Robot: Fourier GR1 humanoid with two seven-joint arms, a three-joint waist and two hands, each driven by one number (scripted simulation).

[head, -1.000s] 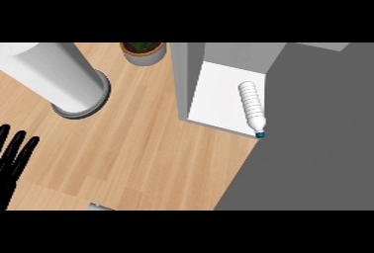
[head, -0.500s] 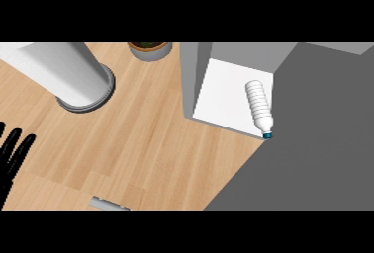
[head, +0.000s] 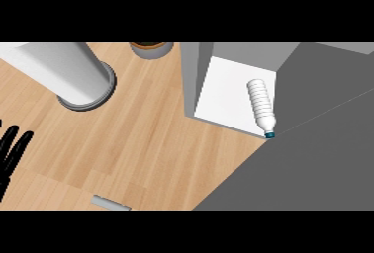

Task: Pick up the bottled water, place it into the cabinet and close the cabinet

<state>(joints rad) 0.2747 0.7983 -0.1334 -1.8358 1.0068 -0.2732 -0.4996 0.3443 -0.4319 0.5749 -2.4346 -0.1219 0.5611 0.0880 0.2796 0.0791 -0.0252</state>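
Observation:
The bottled water, clear and ribbed with a blue cap, lies on its side on the white floor of the open grey cabinet, along its right edge, cap pointing toward the front corner. My left hand shows at the far left edge over the wooden counter, fingers straight and open, holding nothing. The right hand is not in view. The cabinet's door stands open at the right.
A tall white cylinder on a grey base stands at the back left. A grey pot sits at the back edge. A small grey object lies near the counter's front. The cabinet's open grey door fills the right.
The whole view has shifted: cabinet, bottle and cylinder sit slightly further right than a second ago. My left hand has edged slightly further out of view at the left.

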